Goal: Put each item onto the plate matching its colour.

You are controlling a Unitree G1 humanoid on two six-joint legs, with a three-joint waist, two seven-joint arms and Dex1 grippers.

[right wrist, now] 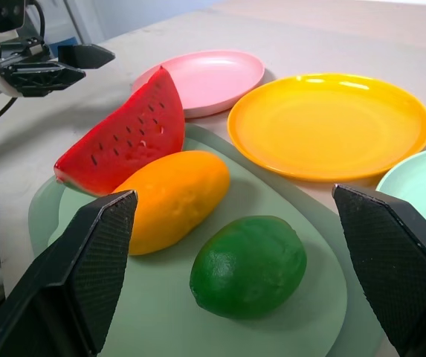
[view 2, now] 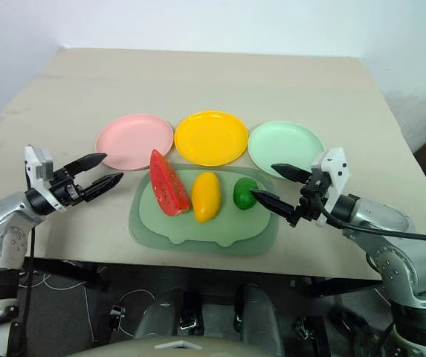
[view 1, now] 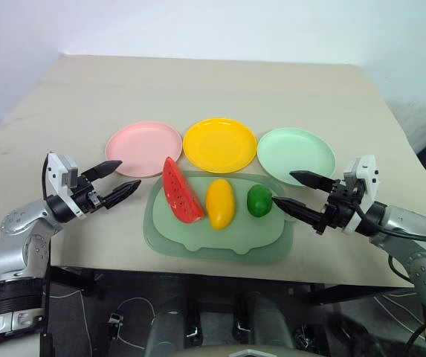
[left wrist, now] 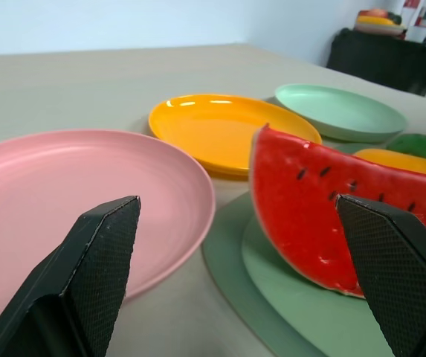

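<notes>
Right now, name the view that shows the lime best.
The right wrist view: the lime lies close and whole on the mat. Both eye views show it small beside the mango. The left wrist view catches a green sliver of it.

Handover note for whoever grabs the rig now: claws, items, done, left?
Left claw: open, holding nothing, beside the pink plate, aimed at the watermelon wedge.
Right claw: open, holding nothing, just right of the lime.
Watermelon, mango and lime all lie on the pale-green mat.
The pink, yellow plate and mint plate hold nothing.
Done: nothing placed.
Left: watermelon to pink, mango to yellow, lime to mint.
</notes>
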